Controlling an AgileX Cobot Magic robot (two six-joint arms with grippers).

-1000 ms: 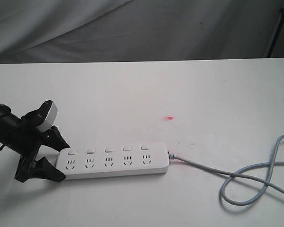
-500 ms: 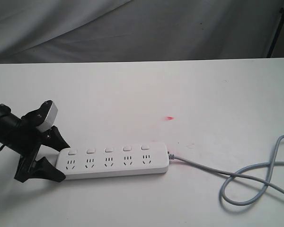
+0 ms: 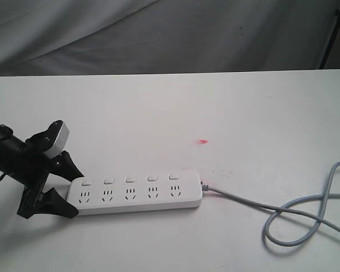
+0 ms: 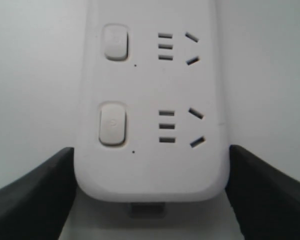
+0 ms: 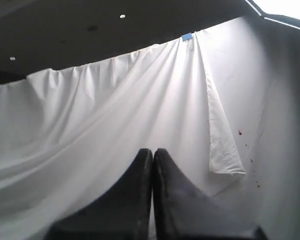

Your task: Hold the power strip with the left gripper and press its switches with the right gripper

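Exterior view: the power strip (image 3: 135,194) lies flat on the white table (image 3: 158,113), near the front edge and left of centre, with its long axis running left to right. We count five sockets, and the switches (image 3: 130,179) sit in a row on the far side of them, one per socket. The grey cord (image 3: 294,218) leaves the strip's right end and loops on the table towards the right edge. A small red mark (image 3: 203,140) lies on the table beyond the strip, apart from it.

The left gripper (image 3: 78,194) comes in low from the left and straddles the strip's left end, one finger on the far side and one on the near side. In the left wrist view the black fingers (image 4: 35,195) press against both long edges of the rounded end, so we record it as clamped on the strip with the jaws set wide. Two switches and two sockets show between the fingers.

The right gripper (image 5: 152,155) does not appear in the exterior view. Its wrist view shows the two fingers pressed together with nothing between them, pointing at a hanging white cloth (image 5: 115,110), so we cannot place it relative to the strip.
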